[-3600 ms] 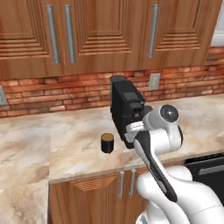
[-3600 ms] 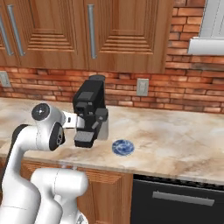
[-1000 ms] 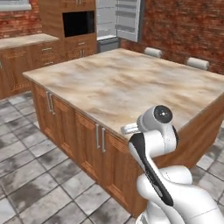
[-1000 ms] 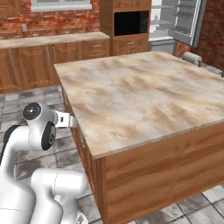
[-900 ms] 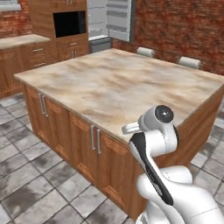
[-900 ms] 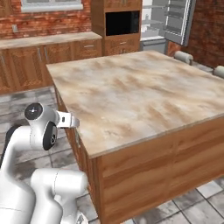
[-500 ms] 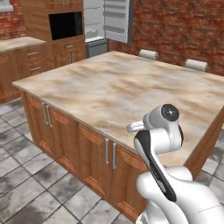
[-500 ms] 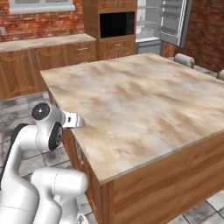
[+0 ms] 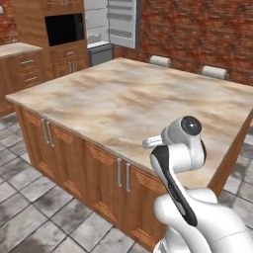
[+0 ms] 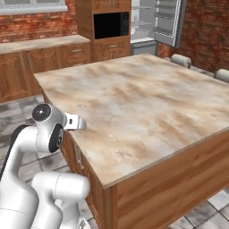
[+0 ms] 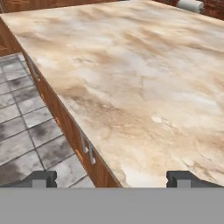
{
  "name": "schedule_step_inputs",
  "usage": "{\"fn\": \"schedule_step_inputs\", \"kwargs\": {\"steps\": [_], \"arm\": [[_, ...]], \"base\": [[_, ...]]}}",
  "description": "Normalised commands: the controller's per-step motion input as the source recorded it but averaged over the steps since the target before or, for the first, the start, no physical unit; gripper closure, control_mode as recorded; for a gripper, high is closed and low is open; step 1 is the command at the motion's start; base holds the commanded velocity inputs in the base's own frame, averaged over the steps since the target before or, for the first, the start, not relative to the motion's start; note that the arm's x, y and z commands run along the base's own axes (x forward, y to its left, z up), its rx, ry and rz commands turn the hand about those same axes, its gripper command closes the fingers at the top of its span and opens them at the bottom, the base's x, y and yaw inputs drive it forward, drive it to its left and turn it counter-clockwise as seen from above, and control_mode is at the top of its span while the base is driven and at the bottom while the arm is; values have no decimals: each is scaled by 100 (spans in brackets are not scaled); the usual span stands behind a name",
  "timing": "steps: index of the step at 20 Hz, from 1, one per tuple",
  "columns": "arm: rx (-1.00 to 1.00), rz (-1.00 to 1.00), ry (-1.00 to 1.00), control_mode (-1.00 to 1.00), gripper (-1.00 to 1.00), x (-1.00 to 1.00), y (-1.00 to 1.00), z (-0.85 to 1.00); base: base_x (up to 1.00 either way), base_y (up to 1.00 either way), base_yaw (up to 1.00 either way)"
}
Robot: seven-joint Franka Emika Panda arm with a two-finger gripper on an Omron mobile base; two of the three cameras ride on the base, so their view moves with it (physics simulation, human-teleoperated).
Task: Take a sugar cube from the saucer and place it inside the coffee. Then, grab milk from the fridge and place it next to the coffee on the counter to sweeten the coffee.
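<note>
The pincer (image 11: pixel 111 177) is open and holds nothing, positioned over the near edge of the island bench (image 9: pixel 148 104). The fridge (image 10: pixel 156 20) stands open at the far side of the kitchen, beside the microwave (image 10: pixel 111 24).

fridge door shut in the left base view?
No, the fridge stands open at the far end of the kitchen, its pale interior and door racks showing beside the black microwave.
</note>
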Motion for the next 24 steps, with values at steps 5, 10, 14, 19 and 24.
{"fn": "schedule_step_inputs", "kwargs": {"steps": [5, 10, 14, 19, 24], "arm": [[0, 0, 0, 100, -100, 0, 0, 0], [0, 0, 0, 100, -100, 0, 0, 0], [0, 0, 0, 100, -100, 0, 0, 0], [0, 0, 0, 100, -100, 0, 0, 0], [0, 0, 0, 100, -100, 0, 0, 0]], "base": [[26, 100, 0], [-39, 100, 8], [82, 100, -2], [100, 100, -3], [100, 100, -3]]}}
